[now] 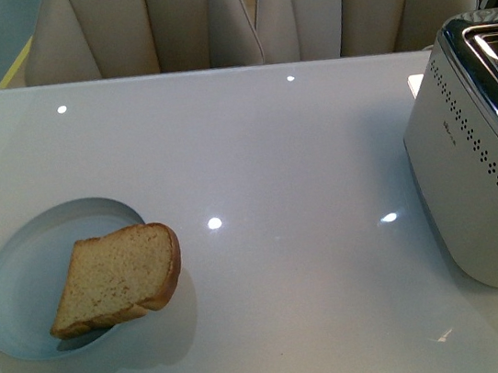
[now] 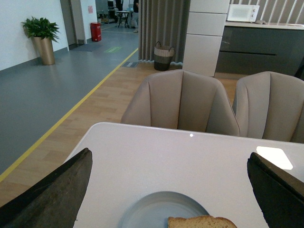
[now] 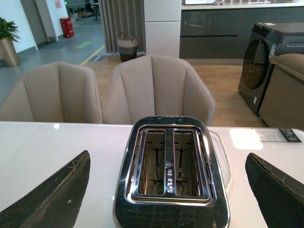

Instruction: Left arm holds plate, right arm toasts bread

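The pale bluish plate (image 1: 25,274) sits at the table's left front. A slice of bread (image 1: 118,277) lies tilted on it and overhangs the right rim. Neither arm shows in the front view. In the left wrist view my left gripper (image 2: 168,158) is open, hovering short of the plate (image 2: 149,211) and the bread's crust edge (image 2: 202,222), with its dark fingers (image 2: 57,194) wide to either side. My right gripper (image 3: 167,156) is open above the toaster (image 3: 171,166), whose two slots are empty. Its fingers (image 3: 278,190) touch nothing.
The white and chrome toaster (image 1: 482,163) stands at the table's right edge. Beige chairs (image 1: 143,25) line the far side of the glossy white table (image 1: 275,173). A dark printed card (image 3: 278,135) lies on the table beyond the toaster.
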You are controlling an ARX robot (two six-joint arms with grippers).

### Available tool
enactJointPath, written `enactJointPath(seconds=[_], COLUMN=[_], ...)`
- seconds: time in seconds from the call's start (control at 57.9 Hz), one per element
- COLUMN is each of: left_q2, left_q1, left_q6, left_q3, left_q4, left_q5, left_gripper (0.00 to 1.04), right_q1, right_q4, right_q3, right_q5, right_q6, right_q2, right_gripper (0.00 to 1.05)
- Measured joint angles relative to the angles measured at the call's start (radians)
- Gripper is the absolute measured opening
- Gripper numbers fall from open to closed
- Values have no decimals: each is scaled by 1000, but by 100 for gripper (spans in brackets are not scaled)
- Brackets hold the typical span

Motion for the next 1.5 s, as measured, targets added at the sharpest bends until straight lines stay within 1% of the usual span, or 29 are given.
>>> enactJointPath(seconds=[0.622, 0.639, 0.656, 0.673, 0.708, 0.76, 0.777, 0.812, 0.846, 0.915, 0.984, 1.002, 1.105, 1.157, 1.174, 1.243, 1.347, 1.502], left_q2=[0, 19, 43, 105, 198, 290, 306, 363, 447, 621, 831, 857, 1167, 1279, 1363, 1566, 1793, 2030], left_q1=[0, 15, 37, 77, 129, 185, 196, 231, 277, 340, 375, 378, 393, 395, 397, 404, 414, 398], left_q6=[0, -10, -22, -40, -45, -47, -47, -38, -16, 21, 33, 35, 70, 84, 92, 103, 106, 104], left_q3=[0, 12, 36, 79, 128, 154, 157, 165, 174, 180, 186, 187, 212, 227, 240, 278, 338, 425], left_q4=[0, -37, -100, -196, -294, -335, -335, -315, -257, -115, 50, 70, 290, 362, 412, 513, 599, 661], left_q5=[0, 51, 122, 216, 331, 423, 429, 481, 517, 550, 554, 552, 506, 486, 472, 432, 373, 307], left_gripper=[98, 98, 98, 98, 98, 98, 98, 98, 98, 98, 98, 98, 98, 98, 98, 98, 98, 98], right_q1=[0, 0, 0, 0, 0, 0, 0, 0, 0, 0, 0, 0, 0, 0, 0, 0, 0, 0], right_q4=[0, 0, 0, 0, 0, 0, 0, 0, 0, 0, 0, 0, 0, 0, 0, 0, 0, 0], right_q3=[0, 0, 0, 0, 0, 0, 0, 0, 0, 0, 0, 0, 0, 0, 0, 0, 0, 0], right_q5=[0, 0, 0, 0, -3, -1, -1, -1, 0, 0, 0, -1, 0, 0, 0, 0, 0, 0], right_q6=[0, 0, 0, 0, 0, 0, 0, 0, 0, 0, 0, 0, 0, 0, 0, 0, 0, 0], right_q2=[0, 0, 0, 0, 0, 0, 0, 0, 0, 0, 0, 0, 0, 0, 0, 0, 0, 0], right_gripper=[96, 96, 96, 96, 96, 96, 96, 96, 96, 96, 96, 96, 96, 96, 96, 96, 96, 96])
